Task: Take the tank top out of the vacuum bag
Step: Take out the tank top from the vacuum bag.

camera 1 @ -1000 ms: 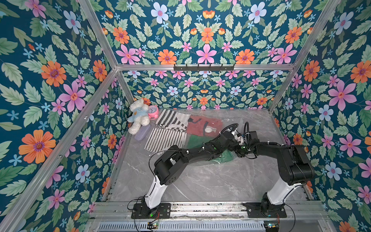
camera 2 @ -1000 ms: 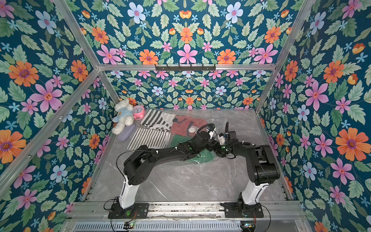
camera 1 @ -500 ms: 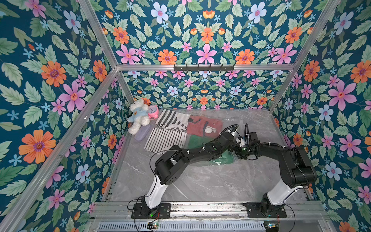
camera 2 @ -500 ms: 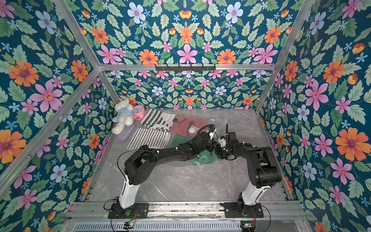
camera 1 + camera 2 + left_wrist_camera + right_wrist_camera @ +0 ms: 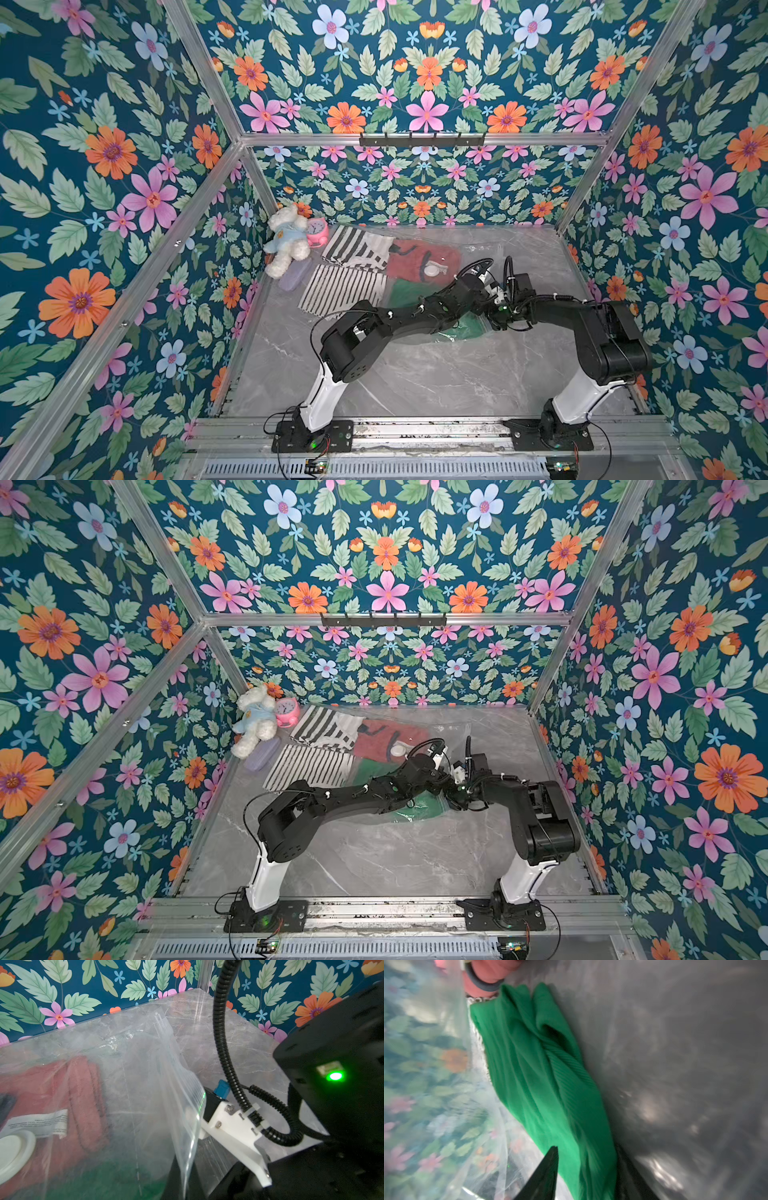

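The clear vacuum bag [image 5: 478, 249] lies flat at the back of the table, with its white valve cap [image 5: 432, 271] over a red garment [image 5: 419, 257]. Next to the red one inside the bag is the green ribbed tank top [image 5: 533, 1064]. My left gripper [image 5: 185, 1190] is shut on the bag's film beside the zip-seal strip [image 5: 187, 1095] and holds the mouth up. My right gripper [image 5: 586, 1151] is inside the bag with its fingers apart, the green cloth running between them. In both top views the two wrists meet over the tank top [image 5: 469, 326] [image 5: 424, 806].
A white plush bear [image 5: 286, 239], a pink alarm clock [image 5: 318, 230] and a lilac case [image 5: 293, 276] sit in the back left corner. Two striped cloths [image 5: 357, 249] [image 5: 340, 286] lie at the bag's left. Floral walls close in three sides.
Both wrists stay together at the bag's mouth. The right one has edged slightly toward the front, and the left still holds the film.
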`<state>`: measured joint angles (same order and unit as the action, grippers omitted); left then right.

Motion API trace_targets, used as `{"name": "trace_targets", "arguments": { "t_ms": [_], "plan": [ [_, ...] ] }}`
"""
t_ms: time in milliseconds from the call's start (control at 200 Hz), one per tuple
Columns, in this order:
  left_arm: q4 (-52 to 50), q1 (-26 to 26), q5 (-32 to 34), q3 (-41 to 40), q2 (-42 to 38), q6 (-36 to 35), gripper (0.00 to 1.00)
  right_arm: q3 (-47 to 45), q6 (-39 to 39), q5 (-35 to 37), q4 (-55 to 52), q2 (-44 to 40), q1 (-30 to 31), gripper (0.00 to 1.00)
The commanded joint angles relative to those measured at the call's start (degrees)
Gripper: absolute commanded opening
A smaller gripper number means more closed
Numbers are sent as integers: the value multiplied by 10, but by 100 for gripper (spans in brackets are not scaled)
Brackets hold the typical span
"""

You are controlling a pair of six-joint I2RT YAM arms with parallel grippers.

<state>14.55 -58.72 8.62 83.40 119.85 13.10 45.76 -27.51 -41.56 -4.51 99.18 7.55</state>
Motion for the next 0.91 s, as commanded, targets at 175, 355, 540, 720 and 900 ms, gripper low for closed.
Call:
{"name": "trace_targets", "arguments": {
  "t_ms": [175,355,540,720,900],
  "plan": [
    [22,-1,2,2,3,2,0,-2,-36,2,35,7,13,26],
    [27,-1,9,-9,-4,2,0,2,-40,24,19,-15,13,10],
    [22,-1,24,-6,-3,5,0,10,-42,36,-5,-52,12,0],
    [23,-1,46,-13,-9,-4,0,8,-47,35,-23,-92,-8,0],
    [23,0,52,-15,-13,-6,0,-4,-37,48,-42,-110,-31,0]
  ]
}}
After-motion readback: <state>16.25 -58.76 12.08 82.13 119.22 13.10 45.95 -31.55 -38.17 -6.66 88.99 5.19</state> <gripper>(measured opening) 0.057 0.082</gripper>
